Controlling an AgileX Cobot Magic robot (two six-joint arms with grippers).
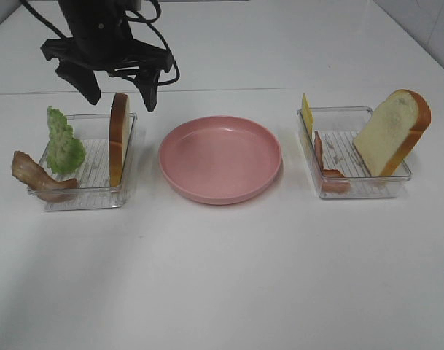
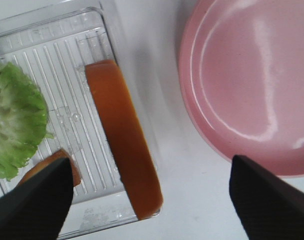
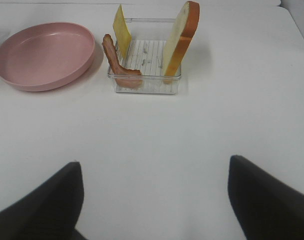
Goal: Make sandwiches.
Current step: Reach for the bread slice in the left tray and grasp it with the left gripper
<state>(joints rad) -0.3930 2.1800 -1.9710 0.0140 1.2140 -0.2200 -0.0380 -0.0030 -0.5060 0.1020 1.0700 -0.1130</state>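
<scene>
The left clear tray (image 1: 83, 195) holds a bread slice (image 1: 119, 138) standing on edge, a green lettuce leaf (image 1: 65, 142) and a brown bacon strip (image 1: 38, 175) hanging over its left rim. My left gripper (image 1: 118, 91) is open and empty, hovering just above this bread slice. In the left wrist view the gripper (image 2: 152, 210) straddles the slice's orange crust (image 2: 124, 135), with the lettuce (image 2: 14, 125) beside it. The right tray (image 1: 356, 189) holds a yellow cheese slice (image 1: 307, 115), bacon (image 1: 327, 164) and a leaning bread slice (image 1: 393, 131). My right gripper (image 3: 154, 200) is open and empty, well back from that tray (image 3: 147, 86).
An empty pink round plate (image 1: 220, 158) sits between the two trays; it also shows in the left wrist view (image 2: 246, 85) and the right wrist view (image 3: 42, 50). The white table (image 1: 222, 277) stretches forward of the trays.
</scene>
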